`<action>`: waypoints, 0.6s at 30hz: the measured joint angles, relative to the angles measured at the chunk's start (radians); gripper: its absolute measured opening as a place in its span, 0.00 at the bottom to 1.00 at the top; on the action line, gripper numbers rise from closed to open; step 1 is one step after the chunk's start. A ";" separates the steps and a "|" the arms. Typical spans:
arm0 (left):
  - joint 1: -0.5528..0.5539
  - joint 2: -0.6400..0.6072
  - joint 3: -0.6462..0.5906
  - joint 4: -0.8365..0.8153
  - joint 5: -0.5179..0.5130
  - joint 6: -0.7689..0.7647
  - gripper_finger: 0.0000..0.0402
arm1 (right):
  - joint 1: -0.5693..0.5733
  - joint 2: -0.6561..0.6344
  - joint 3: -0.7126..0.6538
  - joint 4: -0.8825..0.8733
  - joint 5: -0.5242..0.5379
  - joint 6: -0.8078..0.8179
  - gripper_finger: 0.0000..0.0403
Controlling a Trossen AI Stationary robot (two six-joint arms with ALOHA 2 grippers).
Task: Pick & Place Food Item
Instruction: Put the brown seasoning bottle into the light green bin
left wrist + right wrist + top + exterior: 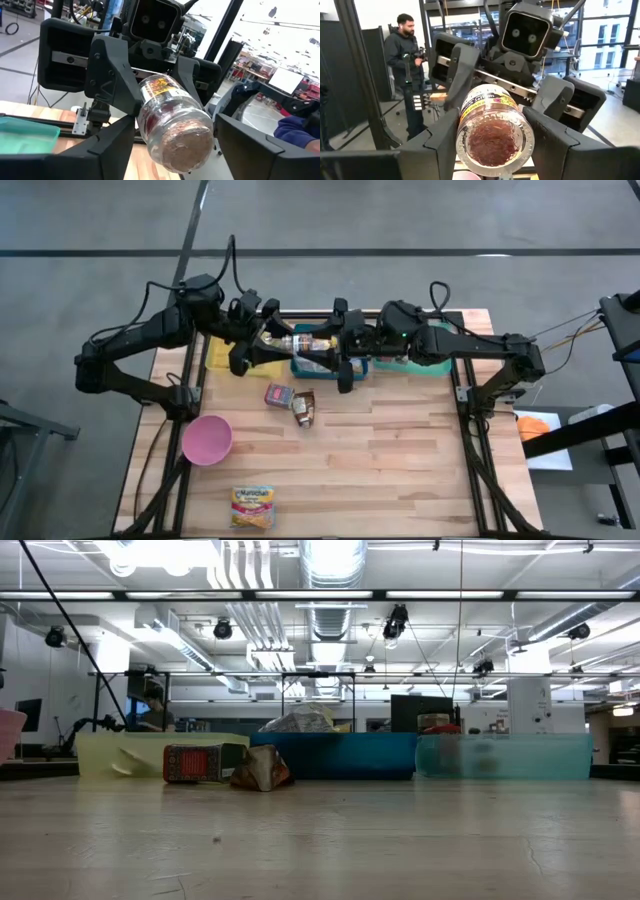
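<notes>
Midair, right tool (pixel 492 150) clamped on yellow-labelled jar (pixel 491 131), left tool (pixel 172 145) apart

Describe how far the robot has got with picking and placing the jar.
Done: the jar is lifted off the table, near the blue bin.
In hand: the right pincer grips one end and the left pincer is at the other, seemingly a handover.
Left: setting the jar down. The red packet and brown packet lie unpicked.

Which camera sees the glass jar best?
The right wrist view: the jar fills it, held between the right gripper fingers. The left wrist view shows it clearly too; the high view shows it small; the low view misses it.
</notes>
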 joint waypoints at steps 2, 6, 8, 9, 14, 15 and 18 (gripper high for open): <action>0.000 0.000 0.000 0.001 -0.001 0.001 0.72 | 0.000 -0.002 0.000 -0.001 0.001 0.004 0.46; 0.000 0.000 0.000 -0.004 -0.001 0.011 0.73 | 0.000 -0.001 0.000 0.000 0.003 0.007 0.46; 0.000 0.000 0.000 -0.005 -0.001 0.013 0.72 | 0.001 -0.001 0.000 0.003 0.004 0.010 0.46; 0.000 0.000 0.000 -0.004 -0.002 0.019 0.71 | 0.001 -0.001 0.000 0.003 0.004 0.010 0.46; 0.000 0.000 0.000 -0.002 -0.013 0.022 0.58 | 0.002 -0.001 0.001 0.005 0.007 0.010 0.46; 0.000 0.000 0.000 0.001 -0.020 0.022 0.54 | 0.002 -0.002 0.001 0.006 0.012 0.011 0.46; 0.001 0.000 0.002 0.004 -0.029 0.022 0.48 | 0.002 -0.004 0.001 0.006 0.027 0.011 0.46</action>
